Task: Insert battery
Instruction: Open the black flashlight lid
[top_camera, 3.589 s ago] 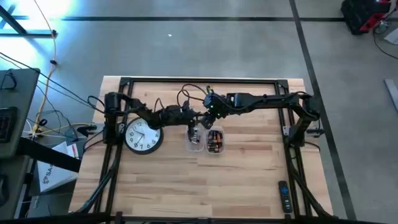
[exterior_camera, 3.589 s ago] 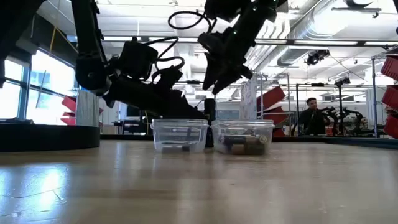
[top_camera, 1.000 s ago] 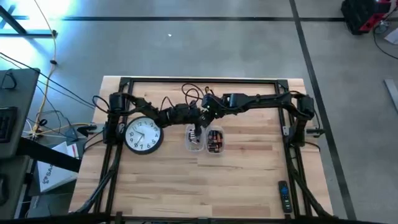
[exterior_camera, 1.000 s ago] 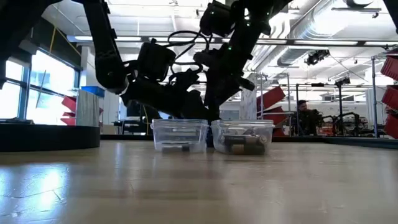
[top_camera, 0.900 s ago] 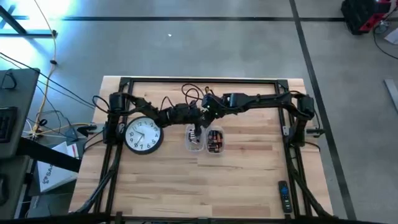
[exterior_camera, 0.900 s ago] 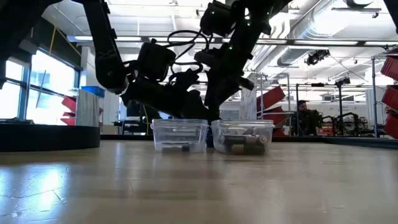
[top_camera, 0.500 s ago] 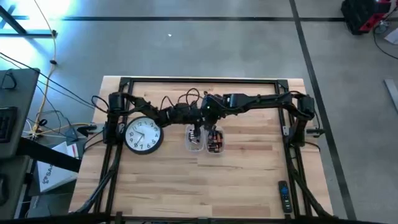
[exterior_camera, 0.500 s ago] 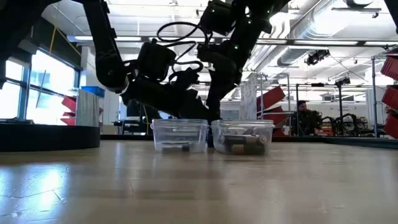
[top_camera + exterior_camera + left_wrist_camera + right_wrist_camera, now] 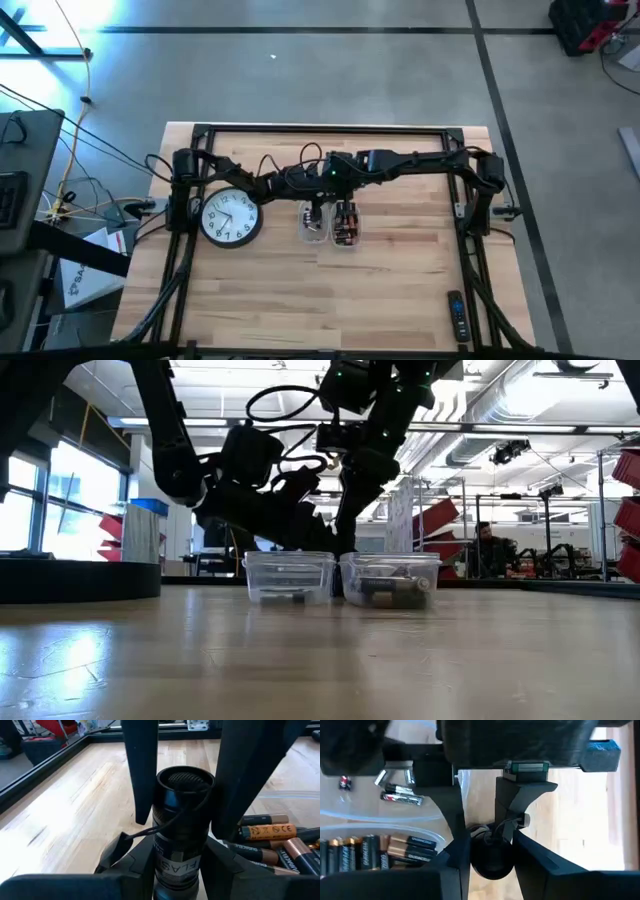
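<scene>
Left wrist view: black cylindrical flashlight point(image 9: 182, 827) clamped in left gripper point(image 9: 180, 805), batteries point(image 9: 272, 845) beside.

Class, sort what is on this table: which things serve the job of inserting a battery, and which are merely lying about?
For the job: flashlight, gripped by the left pincer and the right pincer; tub of large batteries; possibly the tub of small batteries beside it.
Lying about: clock; remote control.

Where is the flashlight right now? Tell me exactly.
The flashlight is at mid-table in the high view, gripped between the left claw and the right claw, beside the tub of batteries.
</scene>
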Available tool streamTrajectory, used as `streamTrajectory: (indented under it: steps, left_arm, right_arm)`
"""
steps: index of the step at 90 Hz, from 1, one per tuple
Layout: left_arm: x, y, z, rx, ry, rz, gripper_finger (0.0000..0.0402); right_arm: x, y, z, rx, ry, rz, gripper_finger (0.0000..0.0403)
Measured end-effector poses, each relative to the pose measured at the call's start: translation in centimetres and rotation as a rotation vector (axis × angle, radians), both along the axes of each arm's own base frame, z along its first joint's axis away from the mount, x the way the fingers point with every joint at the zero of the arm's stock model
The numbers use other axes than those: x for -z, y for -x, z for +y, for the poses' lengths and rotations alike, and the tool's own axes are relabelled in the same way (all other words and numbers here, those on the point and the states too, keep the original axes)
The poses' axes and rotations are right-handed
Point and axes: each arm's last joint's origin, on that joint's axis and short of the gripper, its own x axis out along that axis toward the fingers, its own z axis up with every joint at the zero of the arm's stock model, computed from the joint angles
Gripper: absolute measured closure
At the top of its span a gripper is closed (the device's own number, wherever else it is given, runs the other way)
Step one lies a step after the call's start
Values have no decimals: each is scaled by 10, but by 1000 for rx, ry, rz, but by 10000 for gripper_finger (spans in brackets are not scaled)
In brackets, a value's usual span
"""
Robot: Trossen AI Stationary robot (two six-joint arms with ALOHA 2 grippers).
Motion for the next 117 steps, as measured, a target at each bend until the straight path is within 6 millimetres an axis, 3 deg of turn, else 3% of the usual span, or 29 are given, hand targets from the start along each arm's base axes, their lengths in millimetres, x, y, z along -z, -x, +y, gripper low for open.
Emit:
streamTrajectory:
  steps: [41,53,85,96,117]
  left_arm:
    - [1,0,-1,1,0,3,306]
    - [1,0,0,-4,-1,5,306]
    - [1,0,1,-31,-8,7,307]
    - [1,0,1,-33,-3,7,306]
    - [1,0,1,-35,1,6,307]
  right_arm:
    - [1,2,1,68,-75,8,308]
    - [1,3,1,121,-102,6,288]
    - [0,5,-1,611,-246,-60,198]
    - [-1,4,-2,738,-296,-95,197]
    - [3,3,-2,825,-335,-100,223]
